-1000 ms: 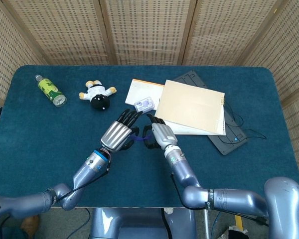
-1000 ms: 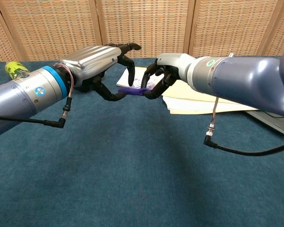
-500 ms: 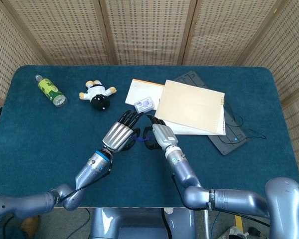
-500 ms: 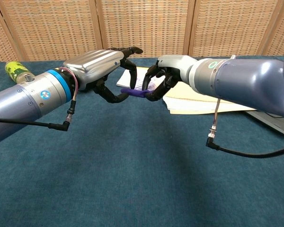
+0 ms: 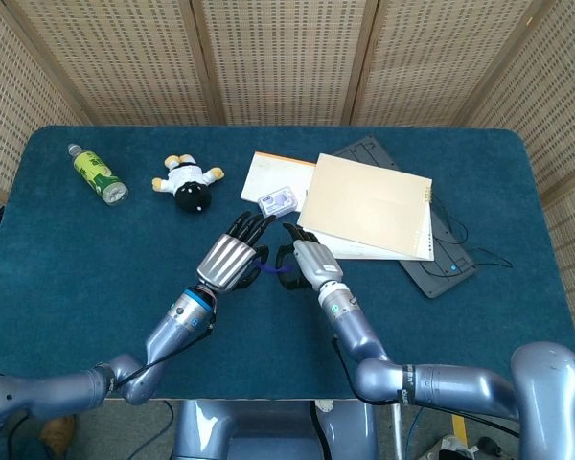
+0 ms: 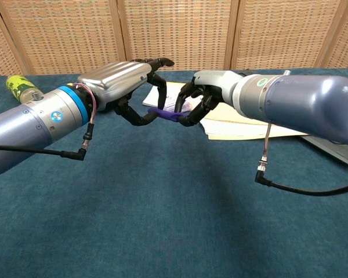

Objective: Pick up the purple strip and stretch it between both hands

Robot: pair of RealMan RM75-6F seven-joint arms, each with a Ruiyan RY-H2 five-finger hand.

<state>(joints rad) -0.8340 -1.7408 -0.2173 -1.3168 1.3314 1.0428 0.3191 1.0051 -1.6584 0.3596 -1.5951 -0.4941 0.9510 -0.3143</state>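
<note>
The purple strip (image 6: 165, 114) hangs above the blue table, held short and level between my two hands. My left hand (image 6: 124, 81) pinches its left end between thumb and a finger, the other fingers reaching forward. My right hand (image 6: 202, 98) grips the right end with curled fingers. From above, the left hand (image 5: 232, 255) and right hand (image 5: 305, 259) sit close together at the table's middle, and only a sliver of the purple strip (image 5: 262, 270) shows between them.
A green bottle (image 5: 98, 174) lies at the far left and a toy figure (image 5: 188, 182) beside it. A notepad (image 5: 274, 178) with a small card, a tan notebook (image 5: 368, 203) and a dark keyboard (image 5: 439, 255) lie behind the hands to the right.
Both hands stayed at about the same height with the strip. The strip stays short between them.
</note>
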